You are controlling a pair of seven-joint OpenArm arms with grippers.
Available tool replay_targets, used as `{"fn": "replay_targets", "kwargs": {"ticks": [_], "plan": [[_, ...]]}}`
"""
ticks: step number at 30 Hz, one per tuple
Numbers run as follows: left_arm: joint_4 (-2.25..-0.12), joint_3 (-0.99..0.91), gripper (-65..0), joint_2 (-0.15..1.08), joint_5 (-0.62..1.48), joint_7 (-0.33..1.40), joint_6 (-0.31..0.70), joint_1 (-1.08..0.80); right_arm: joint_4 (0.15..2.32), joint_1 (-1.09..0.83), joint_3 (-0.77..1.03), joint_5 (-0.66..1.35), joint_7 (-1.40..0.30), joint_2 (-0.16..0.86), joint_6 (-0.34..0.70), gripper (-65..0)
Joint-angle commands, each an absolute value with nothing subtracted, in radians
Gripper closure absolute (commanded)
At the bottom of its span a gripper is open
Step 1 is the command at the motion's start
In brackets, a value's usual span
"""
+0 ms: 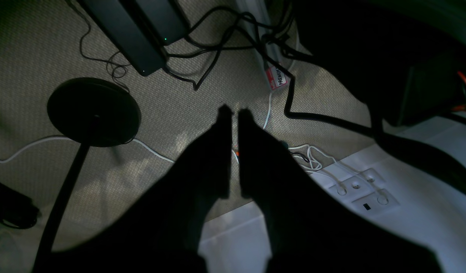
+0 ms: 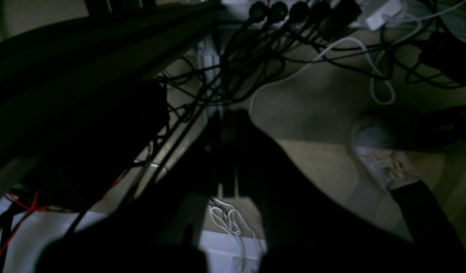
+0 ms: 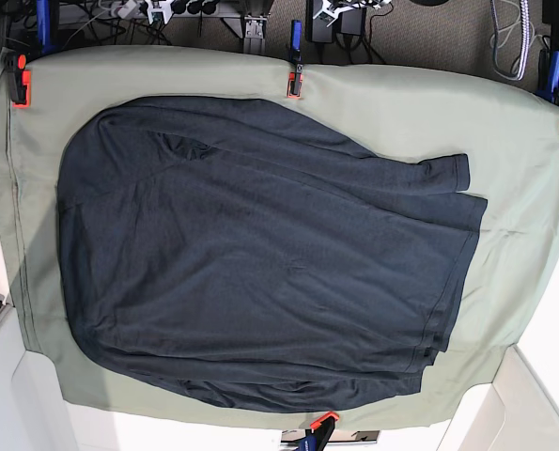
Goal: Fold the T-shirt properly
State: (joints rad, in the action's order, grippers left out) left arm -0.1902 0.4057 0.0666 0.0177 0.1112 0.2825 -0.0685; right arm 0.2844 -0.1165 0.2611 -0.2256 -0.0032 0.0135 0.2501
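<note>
The left gripper has its jaws nearly together, only a thin slit between the two dark fingers, and nothing is caught in them. The right gripper is darker and harder to read in its own view, but its jaws look pressed shut and likewise hold nothing. Both wrists hang off the desk, looking down at woven beige carpet strewn with black and white cables; a round black stand base lies below the left arm and a pale sneaker shows near the right one.

The T-shirt lies on the desk in the base view — a wide, dark navy knit, matte and soft, spread almost flat over the sage-green cloth that orange and blue clamps pin at the edges. One sleeve ends in a ribbed cuff toward the right of that view, and shallow wrinkles run across the body; the hem curves along the right side.

I judge that no fold has been made yet: the arms are parked and the work is at its start. The next move calls for both arms to rise over the desk, open, and pinch an edge of the limp fabric without dragging the cloth beneath.
</note>
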Motion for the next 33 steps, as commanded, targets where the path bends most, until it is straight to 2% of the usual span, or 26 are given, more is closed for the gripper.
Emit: {"fn": "replay_targets", "kwargs": {"ticks": [1,24,30,33], "plan": [[-0.194,0.407,-2.8,0.066,0.017,0.107,0.296,-0.071,0.291,-0.120,0.258,-0.221,0.004,0.014,0.250,0.0],[-0.204,0.407,-2.8,0.067,0.018,0.104,0.297,-0.104,0.299,-0.124,0.258,-0.221,0.004,0.017,0.250,0.0],[-0.259,0.407,-2.8,0.068,0.017,0.106,0.304,-0.170,0.370,-0.199,0.231,-0.221,0.004,0.020,0.251,0.0],[-0.331,0.406,-2.9,0.073,0.018,0.109,0.369,-0.225,0.457,-0.276,0.172,-0.217,0.004,0.028,0.276,0.0]]}}
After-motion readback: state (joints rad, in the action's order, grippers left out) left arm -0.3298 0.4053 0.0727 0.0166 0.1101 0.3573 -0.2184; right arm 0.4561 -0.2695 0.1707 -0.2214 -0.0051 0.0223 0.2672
